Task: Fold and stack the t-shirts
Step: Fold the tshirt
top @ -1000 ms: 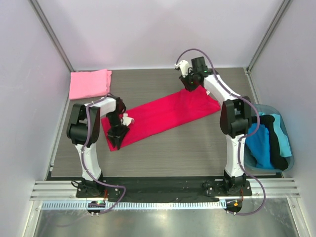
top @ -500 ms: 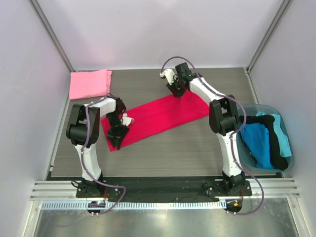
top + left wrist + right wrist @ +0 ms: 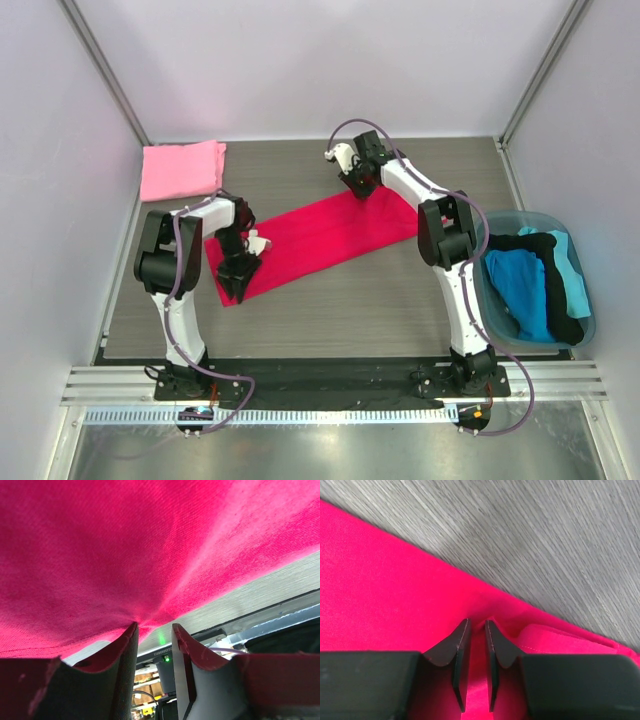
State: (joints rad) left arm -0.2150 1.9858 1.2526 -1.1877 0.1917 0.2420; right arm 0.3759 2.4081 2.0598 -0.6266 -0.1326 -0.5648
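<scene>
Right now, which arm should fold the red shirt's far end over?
Probably right: the right gripper pinches the red t-shirt at its far edge; the left gripper is parted at the near corner.

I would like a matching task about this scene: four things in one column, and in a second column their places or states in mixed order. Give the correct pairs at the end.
Column 1
1. pink t-shirt
2. crimson t-shirt
3. blue bin
4. left hand

Column 2
A. beside the right edge of the table
B. parted over the near-left end of the crimson t-shirt
C. folded, at the far left corner
D. spread across the middle of the table

Pairs: 1-C, 2-D, 3-A, 4-B
</scene>
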